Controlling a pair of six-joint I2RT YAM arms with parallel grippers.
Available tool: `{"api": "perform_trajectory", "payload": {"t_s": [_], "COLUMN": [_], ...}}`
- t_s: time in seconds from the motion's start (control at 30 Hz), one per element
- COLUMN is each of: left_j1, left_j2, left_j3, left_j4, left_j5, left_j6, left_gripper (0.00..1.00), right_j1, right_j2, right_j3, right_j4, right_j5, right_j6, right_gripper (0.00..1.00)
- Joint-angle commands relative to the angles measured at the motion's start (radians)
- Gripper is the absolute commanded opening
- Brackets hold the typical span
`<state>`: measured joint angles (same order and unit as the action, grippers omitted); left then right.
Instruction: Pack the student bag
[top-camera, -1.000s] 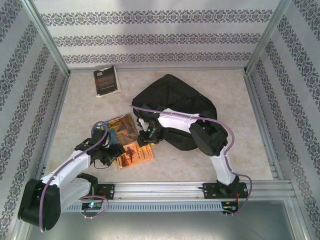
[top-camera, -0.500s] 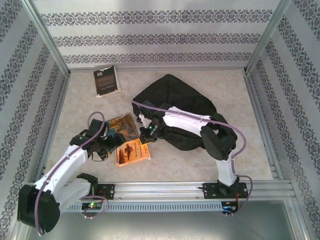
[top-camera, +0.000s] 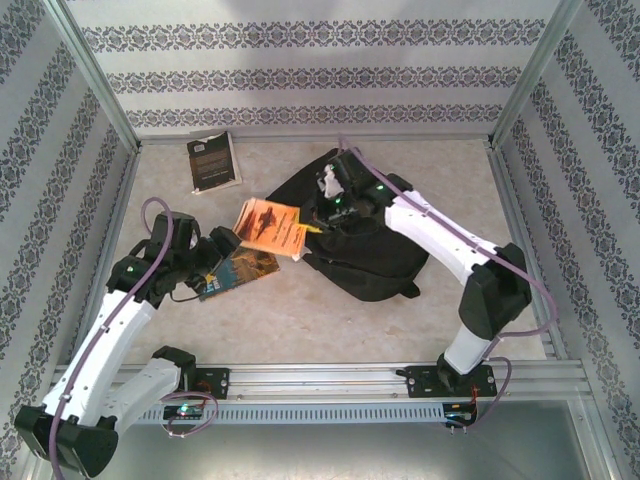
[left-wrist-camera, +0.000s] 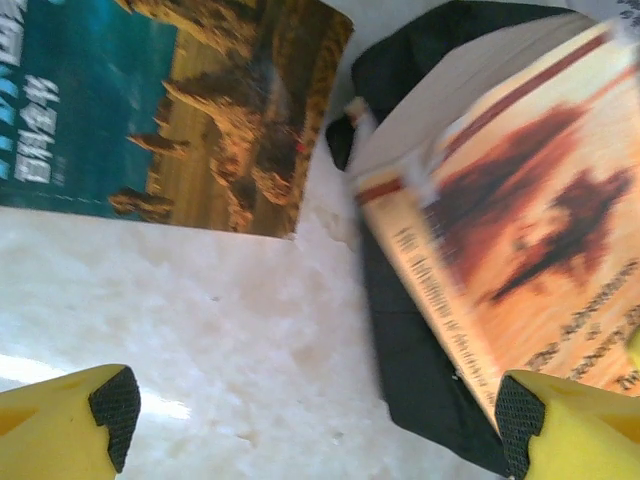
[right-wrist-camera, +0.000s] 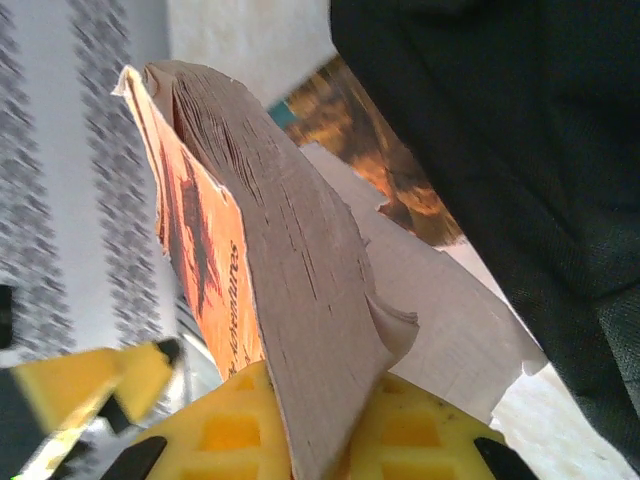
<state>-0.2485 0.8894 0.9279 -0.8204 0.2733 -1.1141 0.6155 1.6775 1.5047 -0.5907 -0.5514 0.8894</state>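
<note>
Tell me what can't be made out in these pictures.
Bag opening: top view, hidden behind right gripper and orange book.
Orange book's title: left wrist view, motion blur.
Black book cover text: top view, too small.
Teal book: left wrist view, cut off by the frame's top-left edges.

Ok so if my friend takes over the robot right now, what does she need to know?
Right gripper: shut on the orange book, holding it up at the left edge of the student bag.
Left gripper: open, holding nothing, well above the table beside the teal book.
Teal book: flat on the table, left of the bag.
Black book: flat at the far left of the table.
Done: orange book picked up.
Left: get the orange book into the bag, then probably the teal and black ones. No book can be seen inside the bag yet.
</note>
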Motion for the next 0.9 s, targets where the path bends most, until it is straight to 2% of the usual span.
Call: {"api": "perform_trajectory", "payload": {"t_s": [0.0,0.1,0.3,0.57,0.87], "left_j1": [-0.004,-0.005,-0.004,0.004,0.008], "left_j2": [0.025,0.071,0.151,0.189,0.229], "left_j3": [0.02,0.037,0.116,0.151,0.22], "left_j4": [0.16,0.257,0.348,0.427,0.524], "left_j5": [0.111,0.135,0.147,0.119,0.138], "left_j6": [-0.138,-0.171,-0.143,-0.127,-0.141], "left_gripper": [0.93,0.93,0.88,0.67,0.66], "right_j1": [-0.005,-0.004,0.005,0.001,-0.011], "right_j2": [-0.059,-0.073,-0.109,-0.168,-0.207], "right_j3": [0.017,0.016,-0.021,-0.103,-0.163], "right_j4": [0.104,0.152,0.235,0.354,0.409], "right_j5": [-0.052,-0.078,-0.106,-0.151,-0.172], "right_j6": [0.132,0.177,0.236,0.308,0.339], "right_gripper": [0.0,0.0,0.0,0.0,0.0]}}
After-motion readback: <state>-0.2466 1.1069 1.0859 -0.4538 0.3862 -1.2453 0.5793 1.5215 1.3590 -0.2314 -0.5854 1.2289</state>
